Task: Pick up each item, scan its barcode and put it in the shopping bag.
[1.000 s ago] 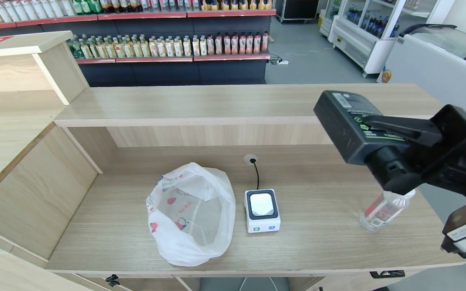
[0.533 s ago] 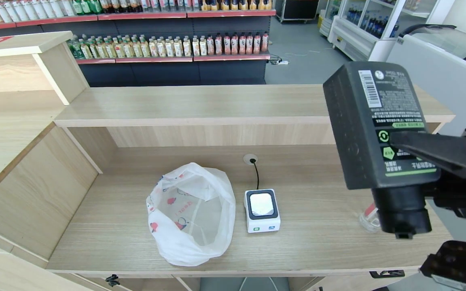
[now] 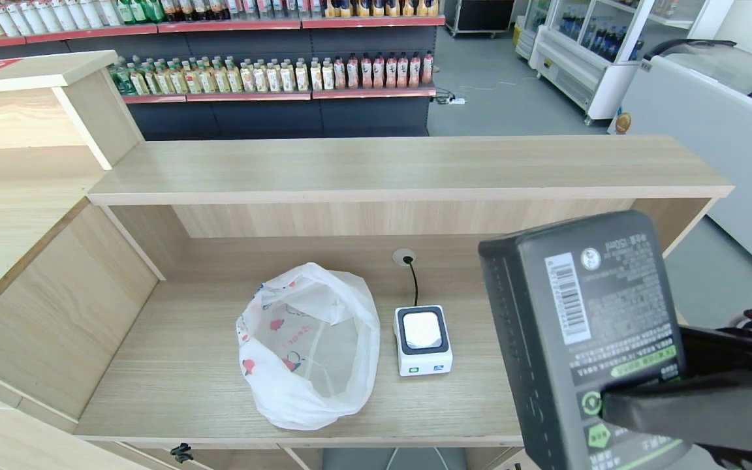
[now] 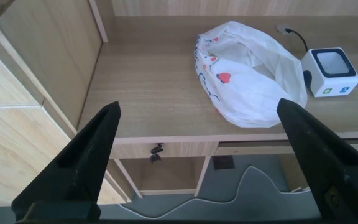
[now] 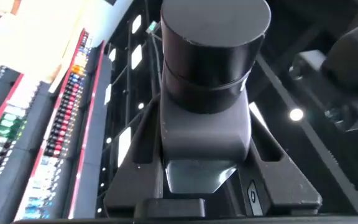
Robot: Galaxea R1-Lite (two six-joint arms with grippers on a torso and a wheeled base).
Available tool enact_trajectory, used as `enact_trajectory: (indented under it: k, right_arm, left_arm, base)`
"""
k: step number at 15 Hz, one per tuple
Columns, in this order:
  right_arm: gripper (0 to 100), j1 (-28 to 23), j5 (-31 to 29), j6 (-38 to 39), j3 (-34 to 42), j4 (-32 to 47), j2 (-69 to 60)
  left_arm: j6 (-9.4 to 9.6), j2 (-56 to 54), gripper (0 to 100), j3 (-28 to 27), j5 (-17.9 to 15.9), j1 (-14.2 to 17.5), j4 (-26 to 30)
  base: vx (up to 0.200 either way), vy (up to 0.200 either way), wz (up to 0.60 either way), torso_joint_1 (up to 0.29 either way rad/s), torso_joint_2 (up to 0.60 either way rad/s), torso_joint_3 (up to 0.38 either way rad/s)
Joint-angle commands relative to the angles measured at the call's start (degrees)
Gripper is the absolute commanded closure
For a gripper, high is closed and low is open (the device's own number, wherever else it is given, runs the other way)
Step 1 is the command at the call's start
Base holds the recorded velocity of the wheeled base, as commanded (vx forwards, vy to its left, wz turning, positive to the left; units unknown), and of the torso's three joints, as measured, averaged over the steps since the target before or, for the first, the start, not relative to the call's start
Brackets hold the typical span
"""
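My right gripper [image 3: 624, 411] is shut on a black flat-sided bottle [image 3: 585, 339], held high at the right, close to the head camera, its barcode label facing up. From the right wrist, the bottle [image 5: 207, 124] sits between both fingers [image 5: 135, 180] with its round cap [image 5: 215, 50] pointing toward the camera. The white shopping bag [image 3: 311, 346] lies open on the counter [image 3: 173, 365], with the white barcode scanner [image 3: 422, 339] just to its right. My left gripper [image 4: 199, 109] hangs open and empty off the counter's front left, above the bag [image 4: 247, 74] and scanner [image 4: 330, 71].
A raised wooden ledge [image 3: 402, 163] runs along the back and a side wall [image 3: 56, 313] closes the left. The scanner's cable [image 3: 413, 277] runs to a hole in the counter. Shelves of drinks [image 3: 271, 72] and freezers [image 3: 709, 98] stand beyond.
My right gripper has carried the black bottle from the upper right toward the camera, turning its barcode face upward. It now covers the clear bottle that lay at the right.
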Motion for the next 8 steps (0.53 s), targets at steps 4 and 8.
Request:
enact_trajectory:
  k: [4, 8]
  right_arm:
    - [100, 4.8, -5.5, -0.7, -1.0, -0.1, 2.0]
    - [100, 8.4, -10.8, 2.6, -3.4, 0.1, 2.9]
  left_arm:
    - [-0.02, 0.0, 0, 0.0, 0.1, -0.1, 0.0]
    - [-0.02, 0.0, 0, -0.1, 0.0, 0.0, 0.0]
  base:
    - [0.000, 0.000, 0.00, 0.000, 0.00, 0.000]
    - [0.000, 0.000, 0.00, 0.000, 0.00, 0.000]
